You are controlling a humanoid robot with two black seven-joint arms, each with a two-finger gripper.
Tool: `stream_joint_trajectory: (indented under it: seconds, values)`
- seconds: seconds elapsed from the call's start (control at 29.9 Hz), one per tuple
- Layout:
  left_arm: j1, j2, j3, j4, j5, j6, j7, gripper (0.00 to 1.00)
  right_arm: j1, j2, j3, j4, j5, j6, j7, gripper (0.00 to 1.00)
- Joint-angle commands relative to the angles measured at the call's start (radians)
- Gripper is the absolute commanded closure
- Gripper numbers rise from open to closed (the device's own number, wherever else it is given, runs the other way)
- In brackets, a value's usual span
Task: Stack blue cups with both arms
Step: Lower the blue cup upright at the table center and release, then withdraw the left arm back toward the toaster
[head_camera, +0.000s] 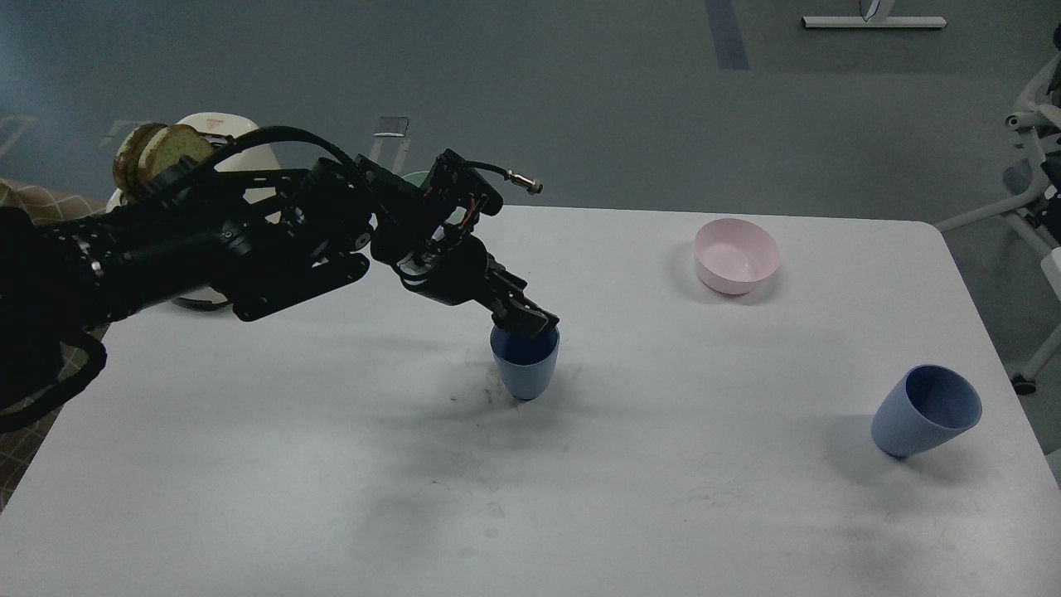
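Gripping the rim of the near blue cup, the left pincer appears clamped on its far wall, one finger inside. The second blue cup stands well right of the pincer. Both are judged light, rigid, smooth plastic; grasp at the rim.

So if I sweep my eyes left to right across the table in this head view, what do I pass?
White toaster holding bread → the left gripper at the rim of the middle blue cup → pink bowl → the right blue cup.
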Motion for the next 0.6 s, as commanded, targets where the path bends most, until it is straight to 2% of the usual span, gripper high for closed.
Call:
stream_joint_trajectory:
  seconds: [0.0,0.13,0.17,0.3,0.43,0.57]
  values:
    - [-0.028,0.029,-0.035,0.001,-0.112,0.000,0.000,0.15,-0.003,-0.005,-0.001,0.003,0.000,0.000,0.000,0.00]
    - [-0.053,0.058,-0.209,0.004,-0.275,0.000,0.000,0.14,-0.005,-0.020,0.002,0.006,0.000,0.000,0.000,0.00]
    - [-0.053,0.063,-0.276,0.013,-0.331,0.021,0.000,0.13,-0.003,-0.037,0.004,0.013,0.000,0.000,0.000,0.00]
    - [-0.025,0.077,-0.404,0.069,-0.468,0.081,0.000,0.10,-0.002,-0.067,0.004,0.069,-0.006,0.000,0.000,0.00]
    - [0.062,0.096,-0.554,0.121,-0.738,0.079,0.000,0.09,-0.003,-0.129,-0.013,0.138,-0.055,0.000,0.000,0.00]
    - [0.154,0.182,-0.712,0.121,-1.006,0.076,0.000,0.09,-0.003,-0.188,-0.018,0.259,-0.248,0.000,0.000,0.00]
